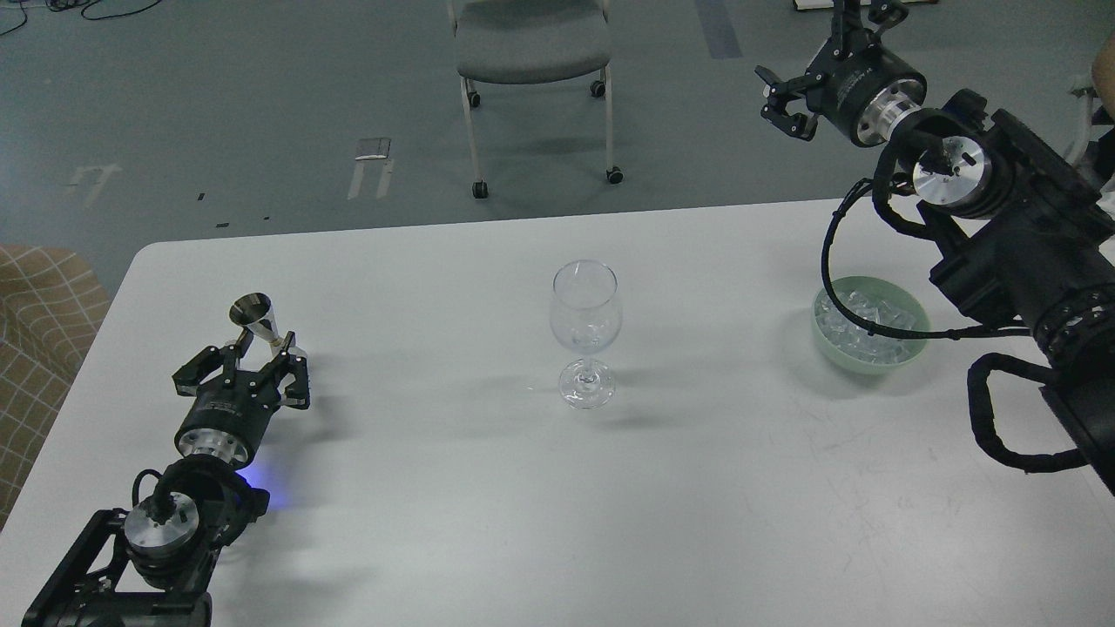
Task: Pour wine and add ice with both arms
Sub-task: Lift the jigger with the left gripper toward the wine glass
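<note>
A clear stemmed wine glass (585,331) stands upright in the middle of the white table (488,488). A small steel jigger (259,321) stands at the left. My left gripper (241,373) is open low over the table, its fingers just short of the jigger's base, not closed on it. Small clear ice cubes (858,326) fill a pale green bowl (871,359) at the right. My right gripper (806,83) is open and empty, raised high beyond the table's far edge, above and behind the bowl.
A grey wheeled chair (531,52) stands on the floor behind the table. A checked cushion (39,331) lies off the table's left edge. My right arm's black cable (836,287) loops over the bowl's left side.
</note>
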